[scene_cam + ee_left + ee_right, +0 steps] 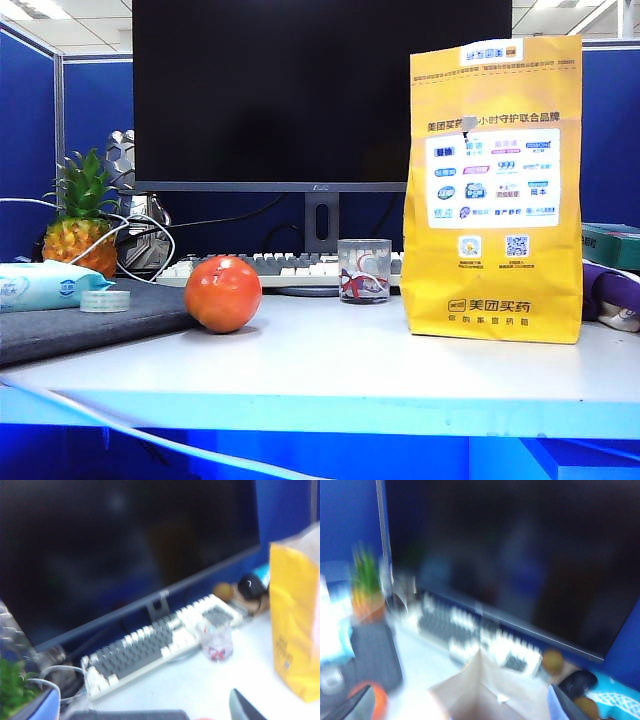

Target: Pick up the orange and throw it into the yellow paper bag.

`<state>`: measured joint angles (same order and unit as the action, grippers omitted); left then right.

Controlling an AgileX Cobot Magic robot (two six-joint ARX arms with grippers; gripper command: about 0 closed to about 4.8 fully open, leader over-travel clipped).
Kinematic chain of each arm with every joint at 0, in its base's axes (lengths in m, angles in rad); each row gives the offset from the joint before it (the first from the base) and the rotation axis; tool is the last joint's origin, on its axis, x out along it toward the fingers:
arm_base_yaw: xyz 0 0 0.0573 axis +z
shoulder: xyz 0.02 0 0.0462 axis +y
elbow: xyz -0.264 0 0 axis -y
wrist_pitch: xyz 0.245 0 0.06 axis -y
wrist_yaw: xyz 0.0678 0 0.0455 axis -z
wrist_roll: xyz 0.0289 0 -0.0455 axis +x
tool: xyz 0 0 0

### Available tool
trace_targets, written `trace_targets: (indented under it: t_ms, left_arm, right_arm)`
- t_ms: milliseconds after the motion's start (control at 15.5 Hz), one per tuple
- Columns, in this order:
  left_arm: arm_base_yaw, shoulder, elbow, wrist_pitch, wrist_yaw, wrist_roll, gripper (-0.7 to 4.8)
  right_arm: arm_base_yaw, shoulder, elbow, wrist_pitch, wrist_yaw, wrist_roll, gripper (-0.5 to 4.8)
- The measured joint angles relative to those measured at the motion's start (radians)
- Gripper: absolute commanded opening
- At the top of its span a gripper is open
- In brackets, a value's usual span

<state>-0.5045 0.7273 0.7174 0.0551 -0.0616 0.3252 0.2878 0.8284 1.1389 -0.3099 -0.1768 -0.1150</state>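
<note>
The orange shows in the exterior view. The yellow paper bag [493, 190] stands upright at the right of the table, with Chinese lettering and a white logo panel. My right gripper [462, 711] hangs over the bag's open mouth [490, 695], open wide with nothing between its fingers [350, 707]. The bag's pale inside is blurred and I cannot see into it. My left gripper [142, 714] is open over the table's left part, both fingers showing, and the bag [295, 630] stands off to its side. Neither gripper appears in the exterior view.
The orange, matte orange-red with a dimpled top [222, 293], rests at the edge of a grey mat [90, 320]. Behind stand a glass cup [364, 270], keyboard [290, 266], monitor [320, 90], toy pineapple [82, 225], wipes pack [45, 285] and tape roll [105, 300].
</note>
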Motion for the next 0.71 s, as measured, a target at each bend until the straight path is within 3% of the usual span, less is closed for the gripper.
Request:
trace_targets:
  t_ms: [193,322,515,708]
  left_arm:
    - [0.0,-0.166,-0.057,-0.016,0.012,-0.001,4.79]
    - [0.0,-0.345,-0.213,-0.043,-0.058,-0.009,4.79]
    - [0.0,-0.533,-0.382,-0.089,-0.116,-0.125,4.79]
    - [0.0,-0.563,-0.475,-0.06,-0.172,-0.203,4.79]
  right_arm:
    - [0.003,-0.306,-0.328,0.168,0.019,0.105,4.79]
    - [0.003,-0.552,-0.642,0.333,0.02,0.177,4.79]
    - [0.004,-0.701,-0.907,0.476,0.018,0.282,4.79]
    - [0.018,-0.715,-1.115,0.494,0.018,0.361,4.79]
